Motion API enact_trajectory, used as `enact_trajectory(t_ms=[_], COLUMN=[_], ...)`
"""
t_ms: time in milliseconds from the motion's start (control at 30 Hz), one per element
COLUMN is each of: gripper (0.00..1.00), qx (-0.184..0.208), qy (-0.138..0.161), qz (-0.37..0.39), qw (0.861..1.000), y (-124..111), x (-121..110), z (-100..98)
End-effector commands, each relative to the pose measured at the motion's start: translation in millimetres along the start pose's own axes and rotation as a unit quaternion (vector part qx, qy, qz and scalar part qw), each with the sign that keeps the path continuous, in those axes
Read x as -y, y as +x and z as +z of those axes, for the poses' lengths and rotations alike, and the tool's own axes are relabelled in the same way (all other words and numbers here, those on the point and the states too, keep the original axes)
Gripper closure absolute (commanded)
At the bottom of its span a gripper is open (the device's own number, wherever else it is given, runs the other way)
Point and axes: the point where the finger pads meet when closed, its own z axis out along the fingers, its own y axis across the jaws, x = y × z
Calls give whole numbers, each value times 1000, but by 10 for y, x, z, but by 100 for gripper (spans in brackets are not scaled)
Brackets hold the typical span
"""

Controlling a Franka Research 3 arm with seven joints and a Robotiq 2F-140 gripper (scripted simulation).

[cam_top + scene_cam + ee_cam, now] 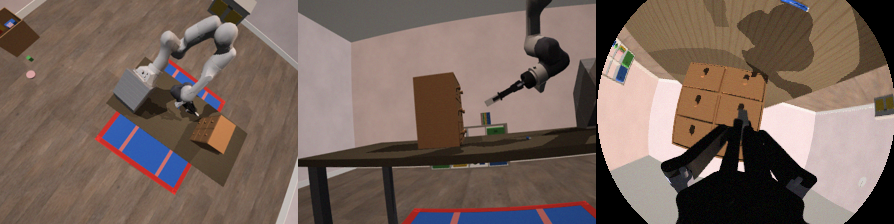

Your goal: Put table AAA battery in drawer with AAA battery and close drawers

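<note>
The small brown chest (213,132) stands on the dark table, and its six knobbed drawer fronts all look pushed in. It also shows in the side view (437,110) and in the wrist view (719,103). The AAA battery (528,137), small and blue, lies on the table apart from the chest, between it and the robot base; it also shows in the wrist view (794,2). My gripper (489,101) (196,113) (741,116) is shut and empty. It hangs in the air in front of the chest's drawer fronts, at about upper-drawer height, pointing toward them and not touching.
A large grey block (133,90) stands on the table beside the robot base. Blue mats with red borders (144,153) lie on the floor beside the table. The chest stands near the table's far end.
</note>
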Motion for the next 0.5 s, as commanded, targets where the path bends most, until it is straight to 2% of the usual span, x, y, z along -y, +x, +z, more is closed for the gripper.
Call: enact_trajectory(t_ms=[0, 233, 467], gripper=[100, 100, 100], qx=[-32, -116, -228], qy=[2, 0, -3], qz=[24, 25, 24], qw=[999, 993, 973], y=[100, 32, -61], x=[10, 13, 16], z=[-56, -242, -492])
